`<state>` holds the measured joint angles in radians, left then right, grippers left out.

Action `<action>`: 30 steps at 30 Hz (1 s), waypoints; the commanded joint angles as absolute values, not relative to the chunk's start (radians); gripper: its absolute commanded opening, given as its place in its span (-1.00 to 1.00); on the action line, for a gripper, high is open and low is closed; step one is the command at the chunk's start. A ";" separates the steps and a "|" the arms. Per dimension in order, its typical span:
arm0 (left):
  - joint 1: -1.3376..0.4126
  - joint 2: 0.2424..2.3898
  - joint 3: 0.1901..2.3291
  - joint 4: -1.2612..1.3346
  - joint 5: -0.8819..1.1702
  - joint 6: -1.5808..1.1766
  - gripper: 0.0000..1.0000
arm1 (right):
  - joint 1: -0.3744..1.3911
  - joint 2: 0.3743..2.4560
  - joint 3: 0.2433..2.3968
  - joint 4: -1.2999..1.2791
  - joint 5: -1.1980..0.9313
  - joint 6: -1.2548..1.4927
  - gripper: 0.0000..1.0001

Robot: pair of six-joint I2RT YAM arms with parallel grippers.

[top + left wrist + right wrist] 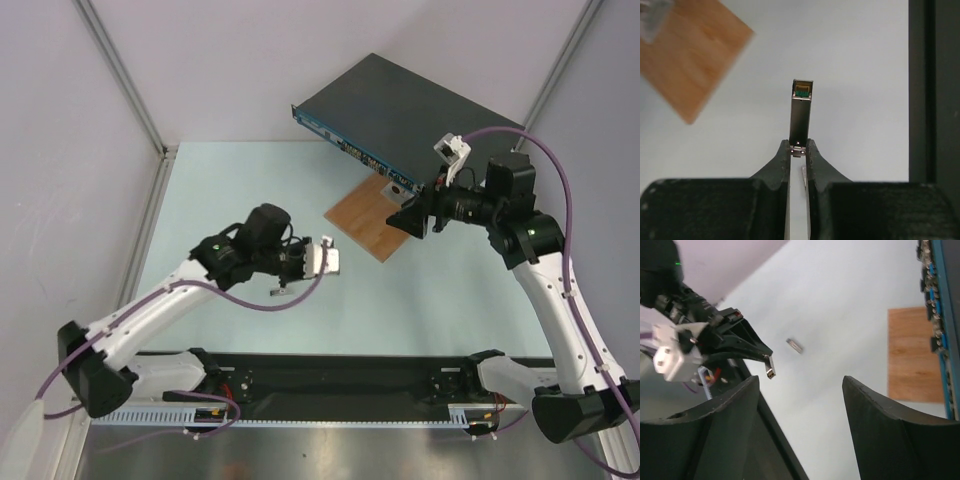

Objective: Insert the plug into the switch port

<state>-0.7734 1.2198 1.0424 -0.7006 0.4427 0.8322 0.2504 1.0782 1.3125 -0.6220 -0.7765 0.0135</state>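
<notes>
The plug (801, 112), a slim metal module with a green-and-gold connector end, stands straight out from my left gripper (799, 148), which is shut on its base. From above, that left gripper (336, 262) hovers over the middle of the table, well short of the switch (410, 110). The switch is a flat dark grey box at the back right. Its blue port face (941, 315) runs down the right edge of the right wrist view. My right gripper (800, 379) is open and empty, and sits close to that face (400, 220). It looks back at the held plug (771, 368).
A brown wooden board (370, 215) lies flat in front of the switch, under my right gripper. A small grey metal piece (795, 345) lies on the pale table beyond the plug. The black base rail (932, 90) runs along the near edge. Grey walls enclose the left and back.
</notes>
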 commanded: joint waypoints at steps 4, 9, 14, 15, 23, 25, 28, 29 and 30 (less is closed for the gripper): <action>-0.775 1.143 1.230 -0.582 0.322 0.370 -0.99 | 0.274 1.146 1.359 -0.384 -0.920 0.357 0.46; -0.791 1.164 1.324 -0.546 0.230 0.331 -0.99 | 0.354 1.201 1.365 -0.321 -0.937 0.428 0.40; -0.818 1.187 1.365 -0.538 0.190 0.330 -0.99 | 0.425 1.252 1.385 -0.302 -0.925 0.439 0.33; -0.819 1.192 1.368 -0.535 0.181 0.330 -0.99 | 0.440 1.256 1.385 -0.302 -0.925 0.437 0.32; -0.828 1.195 1.378 -0.512 0.172 0.322 -1.00 | 0.482 1.308 1.387 -0.302 -0.904 0.440 0.28; -0.830 1.193 1.379 -0.508 0.175 0.324 -0.99 | 0.486 1.319 1.388 -0.305 -0.899 0.437 0.26; -0.834 1.187 1.376 -0.505 0.183 0.328 -0.99 | 0.485 1.331 1.399 -0.313 -0.888 0.431 0.22; -0.834 1.184 1.376 -0.505 0.183 0.331 -0.99 | 0.485 1.335 1.404 -0.314 -0.885 0.428 0.21; -0.834 1.184 1.374 -0.505 0.186 0.333 -0.99 | 0.485 1.341 1.407 -0.318 -0.878 0.428 0.21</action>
